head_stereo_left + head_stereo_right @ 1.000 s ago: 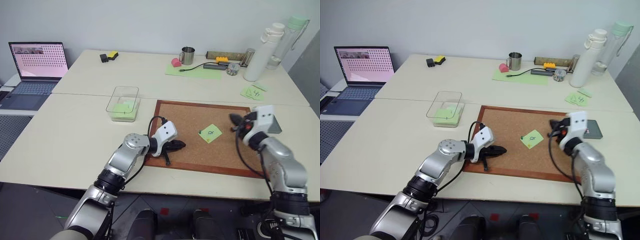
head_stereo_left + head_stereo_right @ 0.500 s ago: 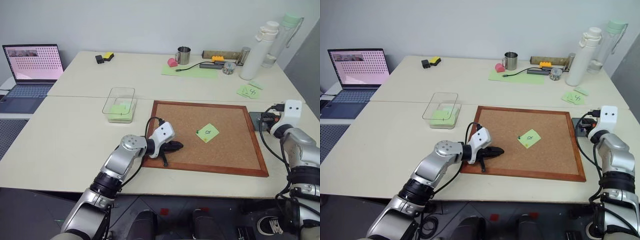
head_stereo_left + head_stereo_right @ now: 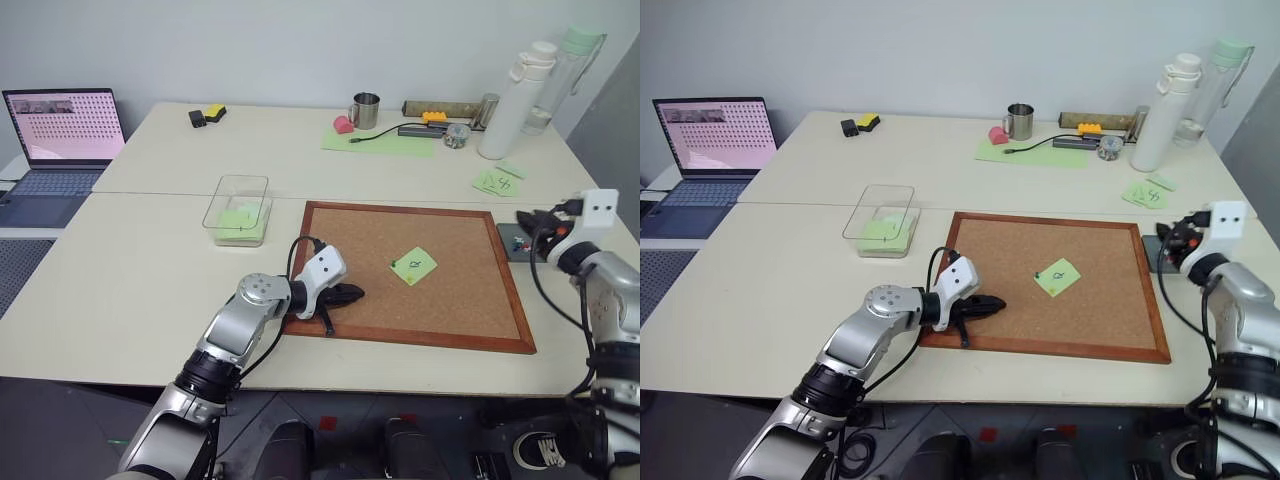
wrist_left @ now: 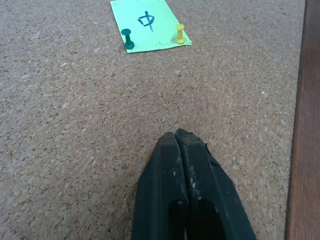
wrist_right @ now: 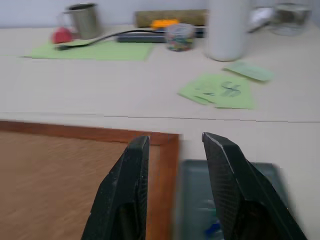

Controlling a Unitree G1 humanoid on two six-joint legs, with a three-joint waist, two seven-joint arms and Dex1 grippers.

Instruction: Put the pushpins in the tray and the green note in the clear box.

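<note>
A: Biggest first? Pale cream bench [image 3: 150,260], then the wood-framed brown corkboard [image 3: 455,300] lying flat on it.

B: Clear box?

A: Transparent shallow rectangular plastic box [image 3: 240,208], just off the corkboard's far left corner, long axis running away from the robot, green paper inside.

B: Tray?

A: Small flat dark grey tray [image 5: 227,200], touching the corkboard's right edge, small coloured bits in it, too blurred to name.

B: Note?

A: Light green square sticky note with a dark squiggle [image 3: 415,266], mid-board, turned diamond-wise, one corner toward the robot. A green pushpin [image 4: 128,39] and a yellow pushpin [image 4: 179,34] stand upright in its near edge.

B: Tools?

A: Left tool [image 4: 178,137] closed, empty, tip on the cork, pointing at the note. Right tool [image 5: 172,145] parted, empty, above the tray's edge.
</note>
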